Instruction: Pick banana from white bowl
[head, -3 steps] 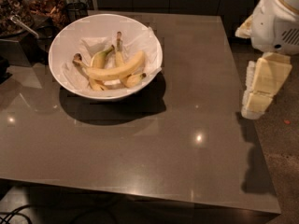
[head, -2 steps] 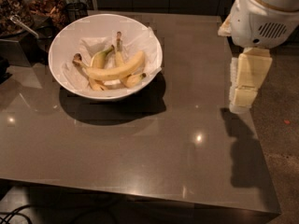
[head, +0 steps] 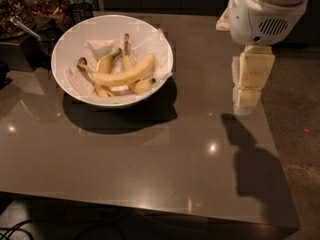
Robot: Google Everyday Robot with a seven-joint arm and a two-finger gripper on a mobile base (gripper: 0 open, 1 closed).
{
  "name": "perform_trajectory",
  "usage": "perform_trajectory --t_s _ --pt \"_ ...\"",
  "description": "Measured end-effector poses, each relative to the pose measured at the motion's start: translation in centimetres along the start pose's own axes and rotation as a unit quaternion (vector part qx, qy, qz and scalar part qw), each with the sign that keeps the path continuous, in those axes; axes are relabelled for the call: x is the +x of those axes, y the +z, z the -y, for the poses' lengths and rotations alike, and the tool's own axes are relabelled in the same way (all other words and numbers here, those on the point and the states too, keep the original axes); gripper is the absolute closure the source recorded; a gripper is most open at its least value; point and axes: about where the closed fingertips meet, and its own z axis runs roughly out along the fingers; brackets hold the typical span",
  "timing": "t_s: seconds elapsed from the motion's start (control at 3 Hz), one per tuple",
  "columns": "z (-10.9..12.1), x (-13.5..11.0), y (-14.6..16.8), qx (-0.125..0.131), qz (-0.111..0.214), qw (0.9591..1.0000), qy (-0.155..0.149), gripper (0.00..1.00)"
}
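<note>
The banana (head: 122,75) is lying across the middle of the white bowl (head: 112,18), over on the far left of the table (head: 150,154), with its dark stem end pointing left. It's resting across two other bananas.

And the gripper?

The gripper (head: 247,91) is hanging over the right side of the table, well apart from the bowl. It's fully open. It isn't holding anything.

So the reach isn't done yet. What are you worrying about?

Mostly the company that banana is keeping. A shorter banana with a greenish stem (head: 107,63) is sitting just behind it, and a longer one (head: 141,85) is running under its right part. If the gripper is coming down a touch too far back or too far right, I reckon it's grabbing the wrong fruit, or two at once.

Anything else?

The paper, I'd guess. It's bunching up around the fruit, so a deep grasp could be catching a fold and dragging the lining out. And the bowl's rim is standing higher than the banana; a low sideways approach might be knocking it and sliding the whole bowl on that glossy top.
</note>
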Motion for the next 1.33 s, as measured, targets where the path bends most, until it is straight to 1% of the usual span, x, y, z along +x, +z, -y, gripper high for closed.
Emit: perform_trajectory --t_s 0.33,0.67,1.0,1.33 --pt "1.8 -4.1 0.1 -0.010 0.052 0.9982 -0.029 0.00" --pt "4.5 -8.9 -0.3 -0.021 0.087 0.9947 -0.051 0.00" --pt "7.4 -13.5 0.5 -0.031 0.111 0.9914 -0.061 0.00" --pt "8.6 -16.7 2.6 -0.054 0.120 0.9897 -0.058 0.04"
